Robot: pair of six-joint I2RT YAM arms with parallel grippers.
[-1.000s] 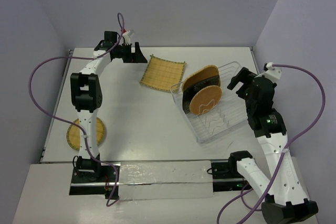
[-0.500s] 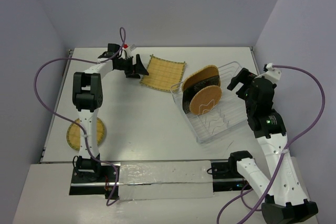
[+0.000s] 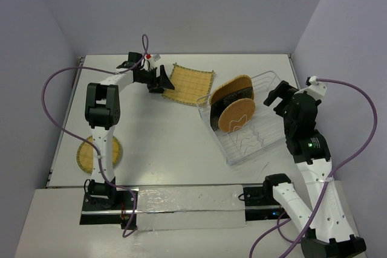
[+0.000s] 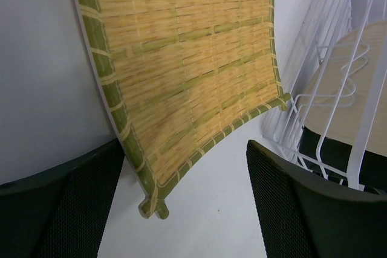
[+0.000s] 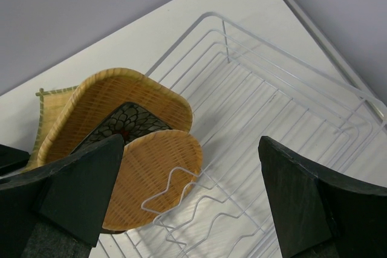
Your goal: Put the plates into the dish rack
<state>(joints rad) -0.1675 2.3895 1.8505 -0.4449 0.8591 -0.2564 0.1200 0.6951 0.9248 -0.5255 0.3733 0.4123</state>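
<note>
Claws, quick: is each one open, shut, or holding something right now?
Left claw: open, either side of the woven square plate's corner, gripping nothing.
Right claw: open and empty, above the dish rack.

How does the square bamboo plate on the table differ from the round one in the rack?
The square plate lies flat on the table; the round plate stands on edge in the dish rack. The square plate is pale yellow, green-edged; the round plate orange-tan. Both are woven.

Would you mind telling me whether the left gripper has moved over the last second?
Yes. The left gripper has moved toward the arm bases and slightly right, up to the left edge of the flat-lying square woven plate.
</note>
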